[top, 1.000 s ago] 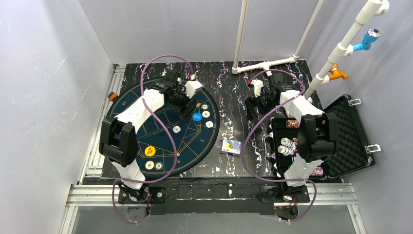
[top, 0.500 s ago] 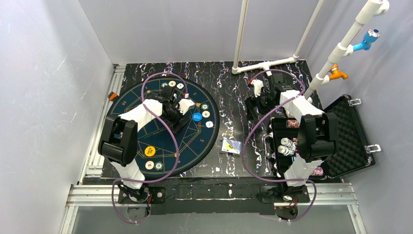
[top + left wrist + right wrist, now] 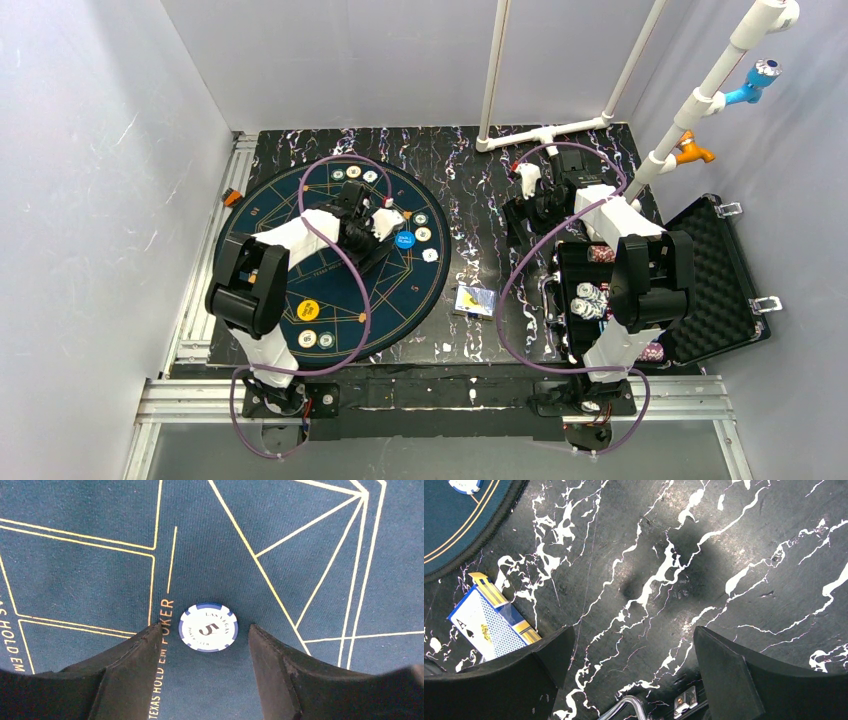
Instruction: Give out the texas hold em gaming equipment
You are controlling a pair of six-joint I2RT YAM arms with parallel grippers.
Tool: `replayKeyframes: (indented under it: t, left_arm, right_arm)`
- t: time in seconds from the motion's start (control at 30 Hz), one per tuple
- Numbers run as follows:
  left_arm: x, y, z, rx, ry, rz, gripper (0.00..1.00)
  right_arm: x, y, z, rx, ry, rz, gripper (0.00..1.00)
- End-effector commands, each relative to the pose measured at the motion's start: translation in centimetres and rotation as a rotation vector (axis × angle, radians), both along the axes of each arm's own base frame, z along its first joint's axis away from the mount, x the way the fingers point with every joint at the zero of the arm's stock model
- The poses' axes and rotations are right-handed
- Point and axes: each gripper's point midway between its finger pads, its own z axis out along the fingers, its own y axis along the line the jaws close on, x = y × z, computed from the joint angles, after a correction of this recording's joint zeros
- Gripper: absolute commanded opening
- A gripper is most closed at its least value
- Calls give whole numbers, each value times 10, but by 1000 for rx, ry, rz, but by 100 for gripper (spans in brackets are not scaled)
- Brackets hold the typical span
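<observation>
The chip [image 3: 208,628] lies flat on the mat [image 3: 310,525], between the open jaws of the left end effector [image 3: 205,629], touching neither. It is probably light, rigid, thin and slippery, so grip it across the striped edge. The right end effector [image 3: 631,636] is wide and empty.

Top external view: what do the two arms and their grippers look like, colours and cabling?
Both match: the left arm and right arm have white link shells between bulky black joint housings, with a loose purple cable running along each. The wrist views show matte black, wedge-shaped fingers with slightly scuffed edges.
</observation>
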Motion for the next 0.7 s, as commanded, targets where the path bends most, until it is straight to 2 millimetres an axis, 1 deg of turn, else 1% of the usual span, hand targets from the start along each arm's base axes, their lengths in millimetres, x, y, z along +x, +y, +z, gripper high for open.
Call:
replayKeyframes:
  t: [0.0,0.07,0.17,0.3,0.4,0.57,0.63,0.67]
  left_arm:
    - [-16,6,-15,32,47,-22,56]
    - [-21,7,-17,34,54,-36,48]
    - [-24,7,-14,29,57,-49,37]
    - [-27,4,-1,-6,82,-27,27]
    - [-24,3,17,-45,83,-6,19]
    - [-29,4,51,-142,90,14,15]
    - [-32,9,63,-172,96,27,15]
    - [-32,15,69,-178,89,37,15]
  right_arm:
    - [4,0,7,12,-25,2,98]
    - [4,0,7,13,-25,2,98]
    - [4,0,7,13,-22,2,98]
    - [3,0,6,15,-20,4,98]
    - [3,0,7,16,-21,6,98]
    - [3,1,8,18,-23,6,98]
    - [3,1,9,20,-23,8,98]
    - [3,1,9,21,-22,8,98]
